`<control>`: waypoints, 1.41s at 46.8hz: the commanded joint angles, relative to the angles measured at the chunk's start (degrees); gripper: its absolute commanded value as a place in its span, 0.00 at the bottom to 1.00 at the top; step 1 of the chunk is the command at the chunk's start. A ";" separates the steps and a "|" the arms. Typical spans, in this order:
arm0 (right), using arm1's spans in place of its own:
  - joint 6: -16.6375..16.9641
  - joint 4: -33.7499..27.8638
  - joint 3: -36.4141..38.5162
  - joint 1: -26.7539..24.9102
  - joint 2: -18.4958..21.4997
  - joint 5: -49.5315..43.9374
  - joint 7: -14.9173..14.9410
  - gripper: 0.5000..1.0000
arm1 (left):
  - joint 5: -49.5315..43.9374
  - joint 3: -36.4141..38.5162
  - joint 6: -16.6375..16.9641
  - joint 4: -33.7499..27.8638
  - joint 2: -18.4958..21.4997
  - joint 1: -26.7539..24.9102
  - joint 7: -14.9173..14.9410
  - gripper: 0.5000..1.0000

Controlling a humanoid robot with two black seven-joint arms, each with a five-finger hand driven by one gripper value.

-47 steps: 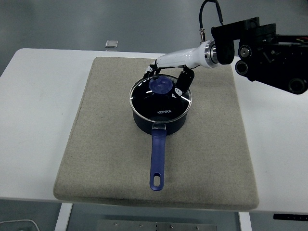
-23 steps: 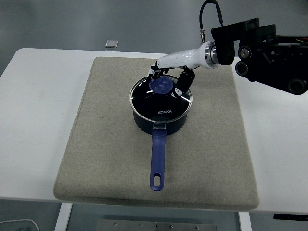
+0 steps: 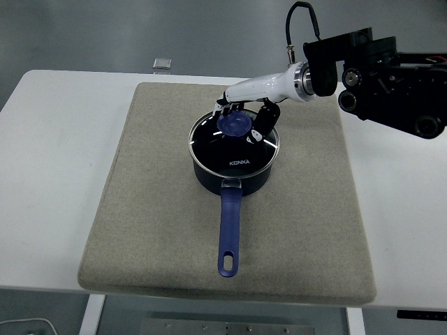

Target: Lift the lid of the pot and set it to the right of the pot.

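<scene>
A white table (image 3: 56, 174) carries a large beige mat (image 3: 140, 230), and I take the pot (image 3: 232, 174) at the mat's middle as my landmark. Going from left to right:

Left of the pot there is only bare mat and then table. My left hand is nowhere in view. Far behind the pot and to its left, a small grey object (image 3: 162, 63) lies at the table's back edge.

The pot is dark blue, with 1 long blue handle (image 3: 228, 234) running from its near side toward me. The pot lid (image 3: 234, 148), dark glass with a metal rim, sits flat and closed on the pot. A blue knob (image 3: 236, 124) stands at the lid's centre.

My right hand (image 3: 246, 118) reaches in from behind and to the right of the pot, on a white forearm joined to a black arm. Its dark fingers (image 3: 264, 124) curl down around the knob, 1 group at the knob's far left and 1 at its right. They sit at the knob, but I cannot tell whether they are pressing it firmly.

Right of the pot, the mat lies bare where the lid is meant to go.

By my judgement the task is at its start: the grasp is forming, nothing is lifted, and both lift and placement remain.
</scene>
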 commanded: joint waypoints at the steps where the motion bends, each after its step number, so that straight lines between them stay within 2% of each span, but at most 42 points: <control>1: -0.01 0.00 0.00 -0.08 0.03 0.00 0.00 0.46 | 0.01 0.00 0.04 0.00 0.00 0.01 0.00 1.00; 21: 0.07 0.00 -0.08 0.10 0.03 0.00 -0.09 0.30 | 0.01 0.00 0.04 0.00 0.00 0.01 0.00 1.00; 34: 0.78 0.00 0.09 0.62 -0.05 0.79 -0.17 0.01 | 0.01 0.00 -0.05 0.00 0.00 0.01 0.00 1.00; 48: 1.92 -0.17 0.00 4.40 -0.14 3.25 -0.17 0.00 | 0.01 0.00 0.04 0.00 0.00 0.01 0.00 1.00; 54: 3.94 -0.17 -0.26 6.16 -1.55 4.13 -0.26 0.00 | 0.01 0.00 0.04 0.00 0.00 0.01 0.00 1.00; 66: 6.05 -0.08 -2.28 7.83 -9.89 4.13 -0.26 0.00 | 0.01 0.00 0.04 0.00 0.00 0.01 0.00 1.00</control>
